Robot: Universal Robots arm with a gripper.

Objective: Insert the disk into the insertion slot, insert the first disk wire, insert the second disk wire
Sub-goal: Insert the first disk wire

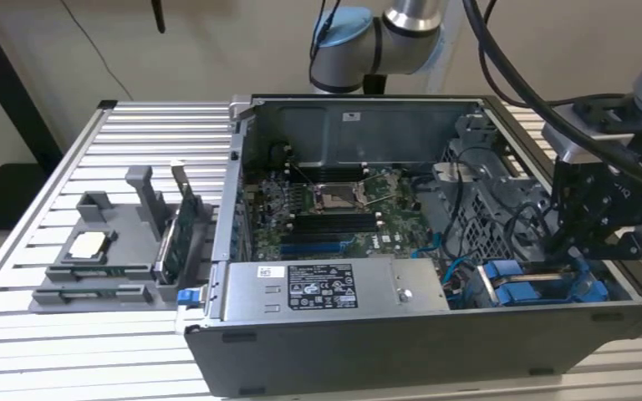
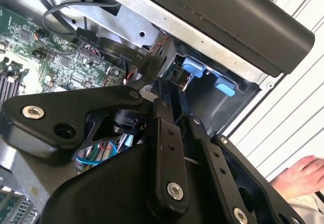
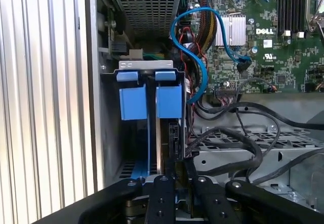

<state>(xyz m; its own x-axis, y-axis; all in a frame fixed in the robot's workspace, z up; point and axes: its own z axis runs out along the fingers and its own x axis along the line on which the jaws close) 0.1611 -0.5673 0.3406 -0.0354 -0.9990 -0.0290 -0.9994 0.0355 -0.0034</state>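
Note:
The disk (image 3: 168,101), in its blue carrier, sits on edge inside the insertion slot (image 3: 109,133) at the case's front corner, with its two blue tabs showing. In the exterior view the blue carrier (image 1: 522,288) lies low in the bay (image 1: 471,292) on that view's right. My gripper (image 3: 179,165) hangs straight over the disk's connector end, fingers (image 3: 163,198) drawn close together on the dark end of a black disk wire (image 3: 238,155). The second wrist view shows the gripper (image 2: 172,95) reaching down beside the blue tabs (image 2: 195,67). A blue wire (image 3: 202,72) loops from the motherboard toward the bay.
The grey power-supply box (image 1: 333,288) stands beside the bay. The motherboard (image 1: 333,209) fills the case floor, with loose cables (image 1: 488,225) near the bay. A grey parts stand (image 1: 109,251) sits on the slatted table on the exterior view's left. A person's hand (image 2: 298,173) rests outside the case.

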